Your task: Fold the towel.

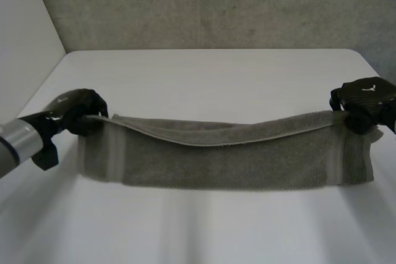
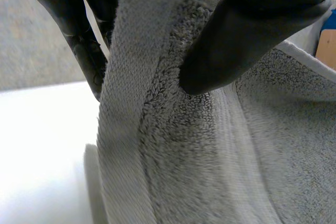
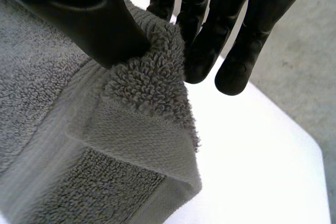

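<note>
On table (image 1: pixel 204 78), left hand (image 1: pixel 79 110), right hand (image 1: pixel 365 99) each pinching 1 towel (image 1: pixel 229 160) end.

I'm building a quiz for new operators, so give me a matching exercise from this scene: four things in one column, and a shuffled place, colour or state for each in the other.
Things:
1. left hand
2. right hand
3. towel
4. table

Descriptions:
A. pinches the towel's end at the head view's right
B. white, carrying the cloth
C. pinches the towel's end at the head view's left
D. grey, raised at both ends, lower in the middle

Pairs: 1-C, 2-A, 3-D, 4-B
</note>
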`<state>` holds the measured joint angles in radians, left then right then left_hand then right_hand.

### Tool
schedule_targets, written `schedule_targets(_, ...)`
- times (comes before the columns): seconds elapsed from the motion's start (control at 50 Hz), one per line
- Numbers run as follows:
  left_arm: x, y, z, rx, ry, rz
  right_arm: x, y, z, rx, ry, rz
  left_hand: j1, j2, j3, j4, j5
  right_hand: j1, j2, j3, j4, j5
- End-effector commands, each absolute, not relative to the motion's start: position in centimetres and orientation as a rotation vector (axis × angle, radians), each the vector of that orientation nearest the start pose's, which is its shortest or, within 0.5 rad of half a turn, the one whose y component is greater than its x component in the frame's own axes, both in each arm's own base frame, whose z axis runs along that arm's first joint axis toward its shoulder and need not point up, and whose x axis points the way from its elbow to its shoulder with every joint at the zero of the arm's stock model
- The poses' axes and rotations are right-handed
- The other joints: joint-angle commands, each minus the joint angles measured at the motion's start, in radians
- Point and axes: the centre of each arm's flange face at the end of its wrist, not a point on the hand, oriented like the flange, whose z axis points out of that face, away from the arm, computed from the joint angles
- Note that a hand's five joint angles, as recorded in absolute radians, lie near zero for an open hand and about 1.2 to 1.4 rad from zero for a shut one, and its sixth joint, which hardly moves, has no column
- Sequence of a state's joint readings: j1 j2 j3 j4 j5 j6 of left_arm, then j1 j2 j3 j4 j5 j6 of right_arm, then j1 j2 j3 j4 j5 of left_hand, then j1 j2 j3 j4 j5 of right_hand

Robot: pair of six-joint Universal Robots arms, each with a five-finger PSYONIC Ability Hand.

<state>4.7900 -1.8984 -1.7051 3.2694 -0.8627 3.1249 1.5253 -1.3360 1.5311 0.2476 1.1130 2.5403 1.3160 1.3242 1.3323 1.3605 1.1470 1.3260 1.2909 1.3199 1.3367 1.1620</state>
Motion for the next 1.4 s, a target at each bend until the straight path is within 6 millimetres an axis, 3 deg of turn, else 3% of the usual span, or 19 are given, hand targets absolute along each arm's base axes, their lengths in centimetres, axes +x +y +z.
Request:
schedule_targets(0.02, -17.4, -34.1, 16.3, -0.427, -2.146, 1.473, 16.2, -33.4, 21.5, -1.065, 2.407, -1.685, 0.08, 0.072, 0.064, 0.036, 0.075, 0.07, 0.105, 0.076, 0.06, 0.06)
schedule_targets(0.18, -17.7, -36.2, 15.8, -0.409, -2.171, 1.522, 17.2, -35.1, 19.7, -1.081, 2.408, -1.677, 0.08, 0.072, 0.064, 0.036, 0.075, 0.063, 0.098, 0.069, 0.052, 0.052)
schedule_targets(0.28, -18.1, -37.0, 15.4, -0.404, -2.18, 1.545, 17.5, -35.8, 18.6, -1.082, 2.454, -1.656, 0.08, 0.072, 0.064, 0.036, 0.075, -0.096, -0.061, -0.09, -0.107, -0.107)
schedule_targets(0.34, -18.6, -37.4, 15.2, -0.41, -2.179, 1.546, 17.3, -36.2, 17.5, -1.071, 2.521, -1.637, 0.08, 0.072, 0.064, 0.036, 0.075, -0.816, -0.78, -0.809, -0.826, -0.826)
schedule_targets(0.36, -18.8, -37.5, 15.2, -0.418, -2.174, 1.55, 17.2, -36.2, 17.2, -1.066, 2.546, -1.629, -0.318, -0.326, -0.334, -0.362, -0.323, -1.1, -1.065, -1.094, -1.111, -1.111)
schedule_targets(0.38, -19.0, -37.7, 15.1, -0.424, -2.169, 1.551, 17.2, -36.2, 17.2, -1.066, 2.547, -1.629, -0.702, -0.71, -0.719, -0.747, -0.708, -1.103, -1.068, -1.097, -1.114, -1.114)
schedule_targets(0.4, -19.0, -37.7, 15.1, -0.424, -2.169, 1.551, 17.1, -36.3, 17.1, -1.062, 2.567, -1.628, -0.706, -0.714, -0.722, -0.751, -0.712, -1.151, -1.116, -1.145, -1.162, -1.162)
schedule_targets(0.42, -19.1, -37.8, 15.2, -0.427, -2.166, 1.554, 17.1, -36.3, 17.1, -1.062, 2.567, -1.628, -0.863, -0.871, -0.879, -0.908, -0.869, -1.151, -1.116, -1.145, -1.162, -1.162)
schedule_targets(0.54, -19.0, -38.3, 15.4, -0.407, -2.179, 1.585, 17.0, -36.4, 17.6, -1.035, 2.575, -1.662, -0.955, -0.964, -0.972, -1.0, -0.961, -1.151, -1.116, -1.145, -1.162, -1.162)
schedule_targets(0.64, -18.9, -38.5, 16.0, -0.394, -2.179, 1.616, 16.8, -36.4, 19.6, -0.999, 2.541, -1.765, -1.058, -1.066, -1.074, -1.103, -1.064, -1.151, -1.116, -1.145, -1.162, -1.162)
schedule_targets(0.74, -18.7, -38.6, 16.8, -0.369, -2.172, 1.642, 16.6, -36.1, 22.2, -0.88, 2.479, -1.869, -1.058, -1.067, -1.075, -1.103, -1.064, -1.151, -1.116, -1.145, -1.162, -1.162)
schedule_targets(0.86, -18.7, -38.2, 17.2, -0.287, -2.158, 1.61, 16.5, -36.3, 22.9, -0.834, 2.436, -1.954, -1.058, -1.067, -1.075, -1.103, -1.064, -1.151, -1.116, -1.145, -1.162, -1.162)
schedule_targets(1.02, -18.7, -36.6, 16.8, -0.266, -2.183, 1.552, 16.5, -35.2, 21.3, -0.843, 2.469, -1.89, -1.047, -1.055, -1.063, -1.091, -1.052, -1.151, -1.116, -1.145, -1.162, -1.162)
schedule_targets(1.06, -18.7, -36.2, 16.6, -0.27, -2.187, 1.543, 16.6, -33.5, 19.7, -0.876, 2.516, -1.772, -1.047, -1.055, -1.063, -1.091, -1.052, -1.151, -1.116, -1.145, -1.162, -1.162)
schedule_targets(1.12, -18.7, -35.5, 16.2, -0.27, -2.199, 1.522, 16.5, -32.4, 19.1, -0.894, 2.537, -1.719, -1.038, -1.046, -1.054, -1.082, -1.044, -1.151, -1.116, -1.145, -1.162, -1.162)
schedule_targets(1.16, -18.8, -35.2, 15.9, -0.273, -2.204, 1.512, 16.6, -30.3, 18.2, -0.968, 2.544, -1.636, -1.026, -1.034, -1.043, -1.071, -1.032, -1.151, -1.116, -1.145, -1.162, -1.162)
schedule_targets(1.22, -19.0, -34.9, 15.7, -0.281, -2.201, 1.501, 16.4, -28.8, 16.9, -1.023, 2.542, -1.564, -0.994, -1.002, -1.01, -1.039, -1.0, -1.151, -1.116, -1.145, -1.162, -1.162)
schedule_targets(1.4, -19.6, -34.6, 14.9, -0.303, -2.207, 1.48, 14.6, -28.7, 15.3, -1.014, 2.517, -1.56, -0.964, -0.973, -0.981, -1.009, -0.97, -1.085, -1.05, -1.079, -1.096, -1.096)
